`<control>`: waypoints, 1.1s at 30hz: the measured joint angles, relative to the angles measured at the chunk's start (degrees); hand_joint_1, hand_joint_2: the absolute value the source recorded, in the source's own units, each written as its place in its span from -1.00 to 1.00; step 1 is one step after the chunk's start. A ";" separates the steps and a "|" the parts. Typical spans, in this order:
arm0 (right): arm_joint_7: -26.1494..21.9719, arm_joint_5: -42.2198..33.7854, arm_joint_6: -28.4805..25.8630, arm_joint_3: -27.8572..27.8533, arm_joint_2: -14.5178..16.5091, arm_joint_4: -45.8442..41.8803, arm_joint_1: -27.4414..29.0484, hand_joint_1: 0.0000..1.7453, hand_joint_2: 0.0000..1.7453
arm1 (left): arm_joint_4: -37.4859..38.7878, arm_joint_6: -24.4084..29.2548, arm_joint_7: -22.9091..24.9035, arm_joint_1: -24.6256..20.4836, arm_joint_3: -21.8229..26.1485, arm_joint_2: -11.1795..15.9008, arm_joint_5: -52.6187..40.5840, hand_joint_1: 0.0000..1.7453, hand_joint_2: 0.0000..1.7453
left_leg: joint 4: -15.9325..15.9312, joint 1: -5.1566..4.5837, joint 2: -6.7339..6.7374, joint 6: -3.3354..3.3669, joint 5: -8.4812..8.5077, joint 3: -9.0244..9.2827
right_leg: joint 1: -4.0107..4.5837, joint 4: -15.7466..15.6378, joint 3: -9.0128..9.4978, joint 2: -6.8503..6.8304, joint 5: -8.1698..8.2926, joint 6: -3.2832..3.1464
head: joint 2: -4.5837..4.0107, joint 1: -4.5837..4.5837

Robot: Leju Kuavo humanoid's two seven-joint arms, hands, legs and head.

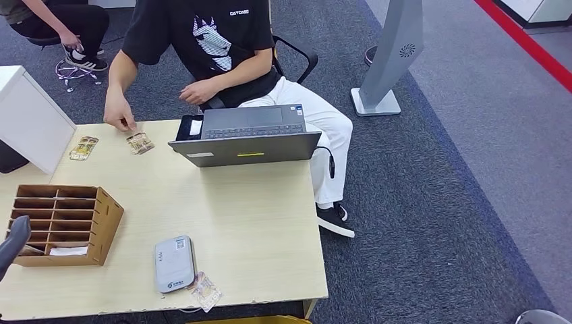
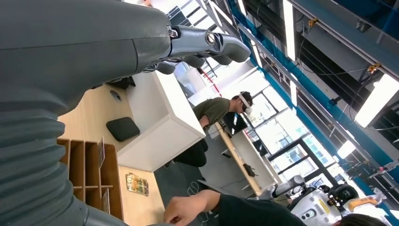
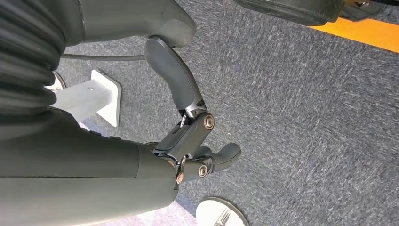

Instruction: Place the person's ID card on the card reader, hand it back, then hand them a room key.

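A person in a black shirt sits across the wooden table (image 1: 229, 202); their hand (image 1: 119, 115) touches a patterned card (image 1: 139, 142) lying near the far edge. A second patterned card (image 1: 83, 148) (image 2: 137, 183) lies left of it. The grey card reader (image 1: 174, 262) sits near the table's front edge, with another card (image 1: 205, 291) beside it. My left hand (image 1: 13, 243) (image 2: 207, 44) hovers at the table's left side by the wooden organiser (image 1: 64, 224), fingers apart and holding nothing. My right hand (image 3: 197, 146) hangs over the carpet, thumb and index finger closed together at the tips, holding nothing.
An open laptop (image 1: 249, 135) stands at the far edge, screen facing the seated person. A white box (image 1: 30, 118) occupies the far left corner. The organiser's slots hold white cards (image 1: 67, 251). A grey kiosk stand (image 1: 391, 61) rises on the carpet to the right. Another person sits at the back left.
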 joint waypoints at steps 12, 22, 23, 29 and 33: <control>6.31 -5.54 -1.26 1.62 0.00 -1.52 1.60 -1.00 1.00 | -6.14 -7.22 10.99 12.56 2.48 4.22 -18.74 -1.00 1.00 | -0.02 0.05 0.02 -0.01 -0.03 -0.01 | -0.01 0.01 0.00 0.02 -0.08 0.00 | -0.01 -0.01; 8.77 -7.13 -1.55 2.99 0.00 -2.63 2.42 -1.00 1.00 | -11.25 -3.62 11.59 23.25 4.50 0.39 -26.88 -1.00 1.00 | -0.02 0.02 -0.17 0.06 -0.05 -0.01 | -0.06 -0.03 0.07 -0.15 -0.13 0.11 | 0.00 0.01; 8.82 -7.13 -1.55 3.07 0.00 -2.69 2.46 -1.00 1.00 | -11.43 -3.55 11.56 23.57 4.53 0.03 -26.80 -1.00 1.00 | -0.02 0.02 -0.17 0.06 -0.05 -0.01 | -0.06 -0.03 0.08 -0.16 -0.13 0.11 | 0.00 0.01; 9.71 -7.23 -1.49 3.68 0.00 -3.20 2.86 -1.00 1.00 | -12.49 -4.05 6.56 25.95 7.29 -7.12 -24.43 -1.00 1.00 | -0.02 0.02 -0.17 0.06 -0.05 0.00 | -0.06 -0.02 0.09 -0.16 -0.12 0.11 | 0.00 0.00; 9.87 -7.23 -1.42 3.87 0.00 -3.37 2.93 -1.00 1.00 | -12.62 -6.66 3.65 26.92 10.93 -13.05 -23.70 -1.00 1.00 | -0.02 0.01 -0.20 0.07 -0.05 0.00 | -0.07 -0.03 0.08 -0.17 -0.13 0.12 | 0.00 0.00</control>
